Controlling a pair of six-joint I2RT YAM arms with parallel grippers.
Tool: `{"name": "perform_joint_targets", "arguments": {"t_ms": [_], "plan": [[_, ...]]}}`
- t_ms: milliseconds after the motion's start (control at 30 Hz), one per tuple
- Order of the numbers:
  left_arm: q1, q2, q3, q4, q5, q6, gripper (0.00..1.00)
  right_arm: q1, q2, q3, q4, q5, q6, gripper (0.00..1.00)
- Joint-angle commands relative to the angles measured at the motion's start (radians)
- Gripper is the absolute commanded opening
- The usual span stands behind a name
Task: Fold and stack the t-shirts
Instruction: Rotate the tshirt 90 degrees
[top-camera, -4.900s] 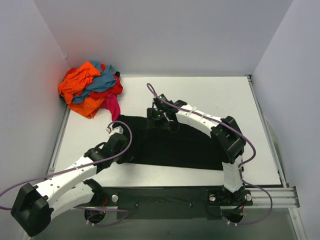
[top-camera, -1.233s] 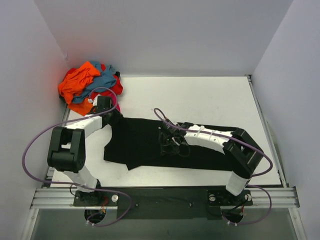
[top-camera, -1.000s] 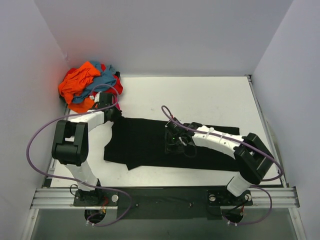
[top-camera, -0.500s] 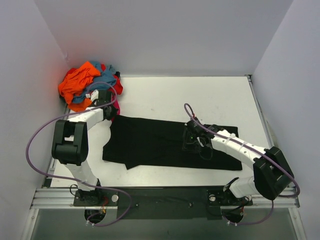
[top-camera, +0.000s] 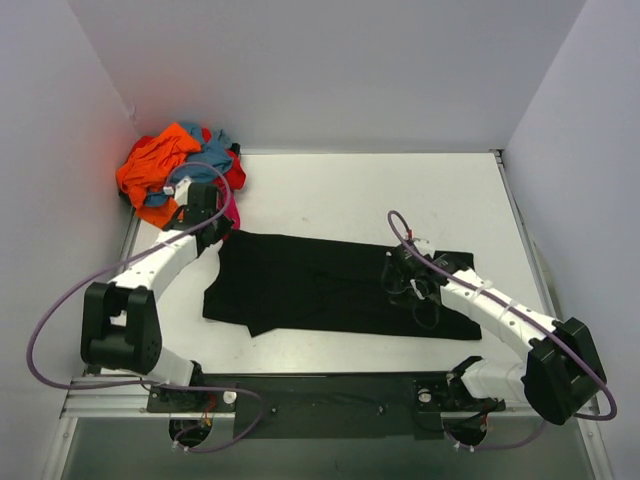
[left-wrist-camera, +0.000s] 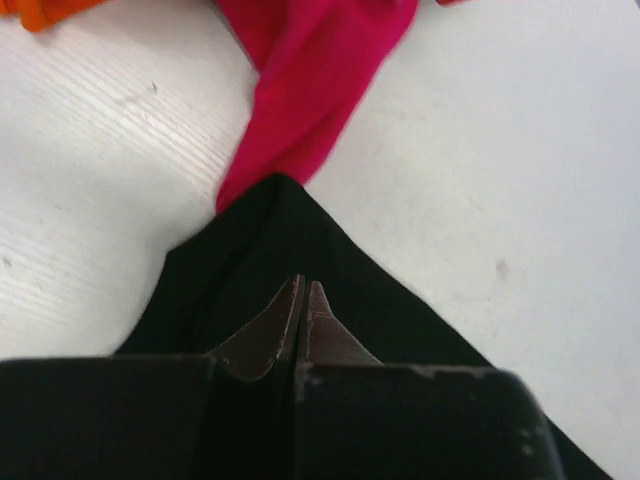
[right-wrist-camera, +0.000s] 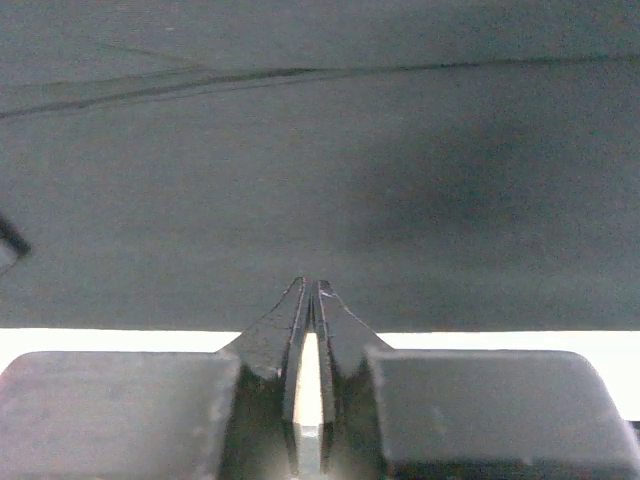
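Observation:
The black t-shirt (top-camera: 310, 285) lies spread across the table (top-camera: 350, 195), plain side up. My left gripper (top-camera: 216, 230) sits at its far left corner, shut on the black cloth (left-wrist-camera: 260, 240) with the fingertips (left-wrist-camera: 303, 285) pressed together. Just past that corner lies the magenta t-shirt (left-wrist-camera: 310, 70). My right gripper (top-camera: 393, 270) hovers over the shirt's right part, shut, its tips (right-wrist-camera: 310, 285) closed over the cloth (right-wrist-camera: 320, 150) at an edge, with white table showing behind them. The other t-shirts, orange, teal-blue and red, sit in a crumpled pile (top-camera: 175, 175) at the back left corner.
Grey walls close in the table on the left, back and right. A metal rail (top-camera: 320, 395) with both arm bases runs along the near edge. An orange scrap (left-wrist-camera: 40, 10) of the pile shows beside the magenta cloth.
My right gripper slid rightward over the black shirt from its middle and closed. The left gripper shut at the far left corner and its elbow swung away from the near edge.

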Motion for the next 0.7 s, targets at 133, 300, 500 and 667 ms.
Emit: {"name": "perform_joint_targets", "arguments": {"t_ms": [133, 300, 500, 667], "plan": [[-0.227, -0.073, -0.117, 0.038, -0.031, -0.067, 0.0, -0.042, -0.043, -0.056, -0.152, 0.136, 0.07, 0.0], [-0.232, 0.062, -0.075, -0.011, 0.028, -0.19, 0.0, -0.029, -0.004, -0.074, -0.153, 0.124, 0.104, 0.0], [-0.23, 0.154, -0.04, -0.013, 0.031, -0.218, 0.0, 0.037, 0.101, -0.059, -0.153, 0.163, 0.146, 0.0], [-0.227, 0.271, 0.05, -0.071, 0.031, -0.209, 0.0, 0.086, 0.215, -0.02, -0.147, 0.174, 0.17, 0.0]]}}
